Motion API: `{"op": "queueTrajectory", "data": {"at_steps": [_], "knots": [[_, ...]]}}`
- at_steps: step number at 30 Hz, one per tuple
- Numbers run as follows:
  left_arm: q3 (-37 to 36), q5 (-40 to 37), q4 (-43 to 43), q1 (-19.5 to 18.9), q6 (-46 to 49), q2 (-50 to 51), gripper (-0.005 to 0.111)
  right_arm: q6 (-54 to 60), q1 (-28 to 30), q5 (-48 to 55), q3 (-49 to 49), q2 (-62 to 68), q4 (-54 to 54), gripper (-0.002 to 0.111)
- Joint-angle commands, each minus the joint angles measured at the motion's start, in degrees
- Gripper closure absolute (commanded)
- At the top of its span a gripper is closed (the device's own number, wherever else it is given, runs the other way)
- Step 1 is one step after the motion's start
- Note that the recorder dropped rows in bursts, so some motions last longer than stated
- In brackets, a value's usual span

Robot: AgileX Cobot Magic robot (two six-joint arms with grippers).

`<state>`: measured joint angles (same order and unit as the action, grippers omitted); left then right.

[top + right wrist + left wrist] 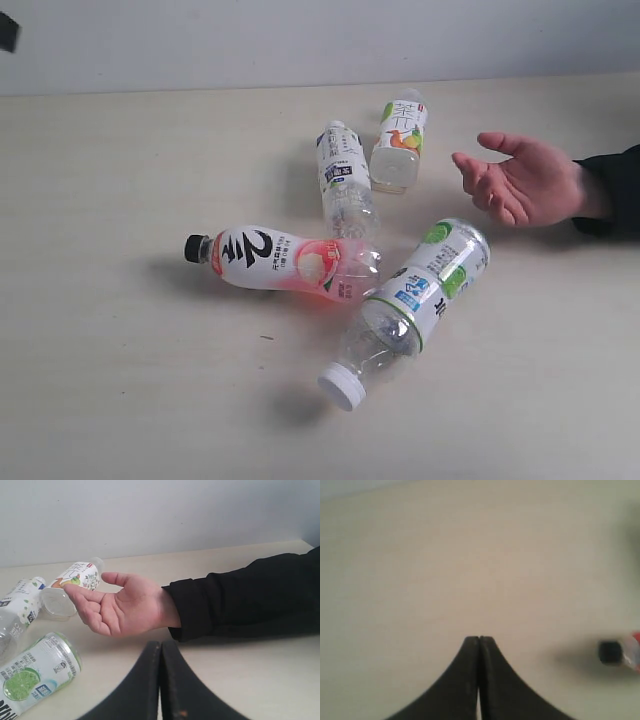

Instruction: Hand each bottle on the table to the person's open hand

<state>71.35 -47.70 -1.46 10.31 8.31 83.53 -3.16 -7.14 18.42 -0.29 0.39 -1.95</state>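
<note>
Four bottles lie on their sides on the table [120,330]. The pink bottle [285,260] with a black cap points left, and its cap [610,651] shows in the left wrist view. The green-labelled white-capped bottle [415,295] [35,677] lies nearest the front. Behind them are the blue-white labelled bottle [343,175] [17,605] and the fruit-picture bottle [400,140] [72,582]. The person's open hand [525,180] [122,605] rests palm up at the right. My left gripper [479,639] is shut and empty, well to the left of the pink bottle. My right gripper [161,642] is shut and empty, up in the air, well away from the hand.
The person's black sleeve [245,597] stretches across the table on the right. A pale wall [300,40] rises behind the table's far edge. A dark part [8,30] shows at the exterior view's top left corner.
</note>
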Motion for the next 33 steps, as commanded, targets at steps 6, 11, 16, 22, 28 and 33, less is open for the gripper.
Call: {"op": "queueTrajectory", "data": {"at_steps": [6,11,16,22,28,33], "knots": [[18.48,-22.26,5.26,16.69,29.15,15.18,0.106,0.04,0.14,-0.46,0.29,-0.39,-0.14,0.108],[21.95,-22.26,5.13,23.28,36.51,20.35,0.081,0.04,0.14,-0.46,0.29,-0.39,-0.14,0.108],[21.96,-22.26,5.18,28.88,42.47,24.42,0.027,0.04,0.14,-0.46,0.29,-0.39,-0.14,0.108],[21.96,-22.26,5.05,32.99,45.27,28.47,0.022,0.04,0.14,-0.46,0.29,-0.39,-0.14,0.108],[21.96,-22.26,4.69,33.12,48.69,30.87,0.022,0.04,0.14,-0.46,0.29,-0.39,-0.14,0.108],[21.96,-20.03,4.66,33.12,51.62,32.1,0.022,0.04,0.14,-0.46,0.29,-0.39,-0.14,0.108]]}}
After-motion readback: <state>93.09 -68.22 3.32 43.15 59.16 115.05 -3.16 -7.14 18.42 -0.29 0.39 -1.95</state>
